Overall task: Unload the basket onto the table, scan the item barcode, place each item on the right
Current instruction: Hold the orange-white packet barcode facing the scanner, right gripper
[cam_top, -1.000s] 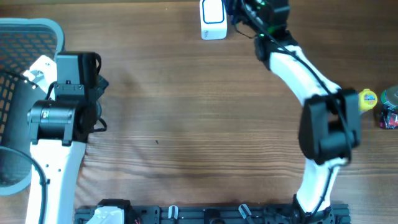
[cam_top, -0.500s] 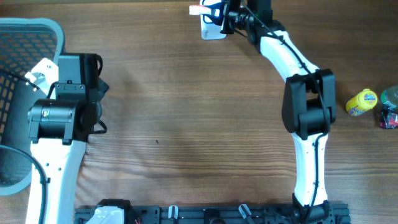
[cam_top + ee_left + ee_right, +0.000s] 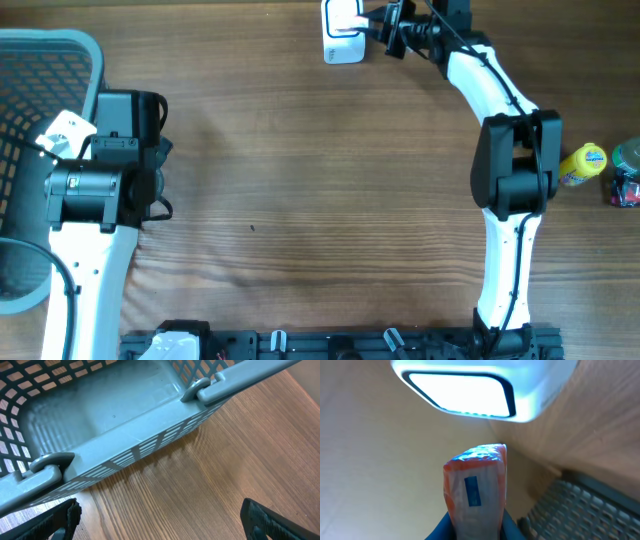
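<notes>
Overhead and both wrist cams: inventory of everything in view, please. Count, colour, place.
scanner: one, white, far edge of table, window lit
packet: one, orange and white with a blue mark, held in front of the scanner
basket: one, grey, left side
yellow container: one, yellow, right side
cropped items: two perhaps, green and red, right edge, cut off by frame
table: one, brown wood
left gripper: one, black, open, by the basket wall
right gripper: one, shut on the packet
</notes>
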`<state>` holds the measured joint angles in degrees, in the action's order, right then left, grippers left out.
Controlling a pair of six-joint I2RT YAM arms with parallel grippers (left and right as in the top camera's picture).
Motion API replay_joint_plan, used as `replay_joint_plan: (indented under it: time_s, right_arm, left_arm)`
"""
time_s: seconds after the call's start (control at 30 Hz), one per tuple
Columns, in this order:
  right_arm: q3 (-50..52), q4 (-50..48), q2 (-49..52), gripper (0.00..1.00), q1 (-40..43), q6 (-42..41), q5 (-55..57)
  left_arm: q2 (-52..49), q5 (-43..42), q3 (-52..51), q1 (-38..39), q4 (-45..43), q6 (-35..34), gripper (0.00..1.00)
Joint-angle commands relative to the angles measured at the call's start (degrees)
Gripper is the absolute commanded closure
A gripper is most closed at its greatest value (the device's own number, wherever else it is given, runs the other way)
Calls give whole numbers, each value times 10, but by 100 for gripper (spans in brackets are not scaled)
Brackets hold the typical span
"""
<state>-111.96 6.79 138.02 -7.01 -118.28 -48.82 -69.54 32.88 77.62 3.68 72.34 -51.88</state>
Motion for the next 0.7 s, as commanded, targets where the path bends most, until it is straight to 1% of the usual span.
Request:
replay_joint_plan:
  time_s: [0.0,0.33,0.5,0.67]
  right_arm:
    - [-7,-23,-6,95,-3,-4,57]
    - [-7,-40,-6,95,-50,-4,161]
    - [-7,-40,9,95,-50,-4,171]
    - [-7,-68,48,95,-50,-4,167]
  left_arm:
    - [-2,0,-1,-3,-3,-16,0]
    - [-7,2,-1,-3,-5,-15,0]
    - [-7,5,-1,-3,0,-15,0]
    - [-7,17,-1,-3,6,-15,0]
